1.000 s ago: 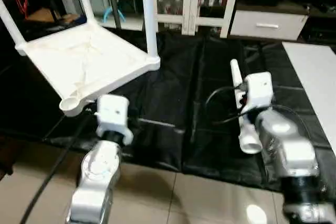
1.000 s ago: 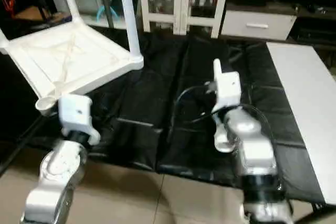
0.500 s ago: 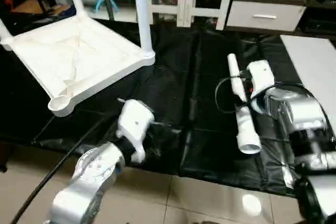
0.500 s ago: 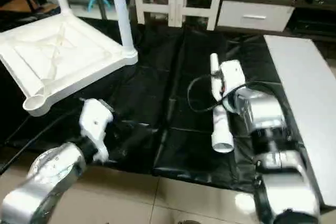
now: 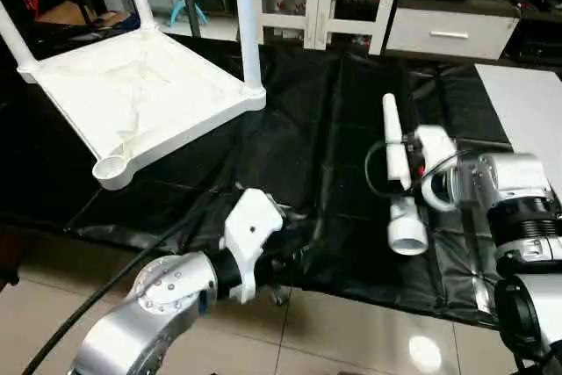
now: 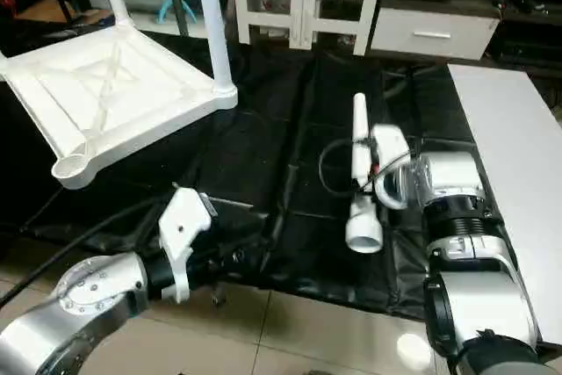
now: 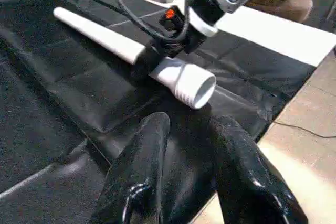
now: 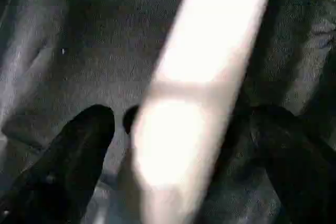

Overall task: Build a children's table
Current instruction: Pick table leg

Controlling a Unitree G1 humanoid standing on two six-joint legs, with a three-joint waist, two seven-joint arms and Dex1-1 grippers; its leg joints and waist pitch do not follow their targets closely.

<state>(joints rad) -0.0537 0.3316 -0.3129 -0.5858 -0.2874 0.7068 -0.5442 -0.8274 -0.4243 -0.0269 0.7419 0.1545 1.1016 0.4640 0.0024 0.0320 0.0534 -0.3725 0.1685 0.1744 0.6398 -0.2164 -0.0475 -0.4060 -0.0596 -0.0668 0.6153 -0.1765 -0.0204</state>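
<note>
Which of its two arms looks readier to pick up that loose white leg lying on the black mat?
Right. The right gripper already straddles the leg, one finger on each side, jaws wide. The left gripper holds nothing and sits nearer the mat's front edge, apart from the leg.

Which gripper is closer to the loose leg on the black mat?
Right. The right gripper straddles the loose leg, a finger on each side. The left gripper is apart from it, low over the mat's near edge.

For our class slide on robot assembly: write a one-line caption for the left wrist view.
The left gripper hovers empty over the black mat, facing the white table leg.
</note>
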